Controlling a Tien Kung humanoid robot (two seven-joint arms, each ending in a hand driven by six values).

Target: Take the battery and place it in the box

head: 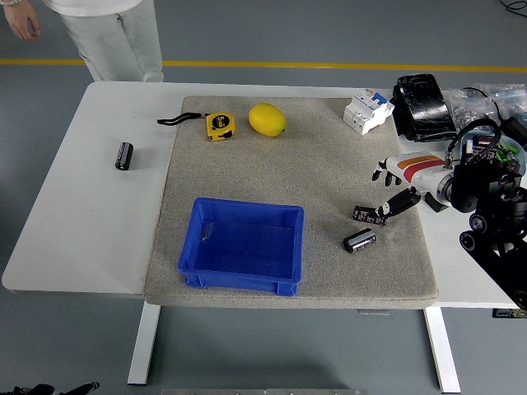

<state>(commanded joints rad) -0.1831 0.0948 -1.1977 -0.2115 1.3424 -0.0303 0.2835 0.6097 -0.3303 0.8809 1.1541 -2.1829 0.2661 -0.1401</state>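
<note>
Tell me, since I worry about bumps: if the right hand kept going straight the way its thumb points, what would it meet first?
Probably the upper battery: the right hand points left and its thumb tip sits at that battery's right end. Height above it is unclear.

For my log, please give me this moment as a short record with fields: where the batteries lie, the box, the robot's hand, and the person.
batteries on mat: two, one at the right hand's thumb, one nearer the front edge
battery off mat: one on the bare table, left side
box: blue, empty, on the mat
right hand: open, reaching down at the upper battery
left hand: not in view
person: standing at the far left corner
</note>
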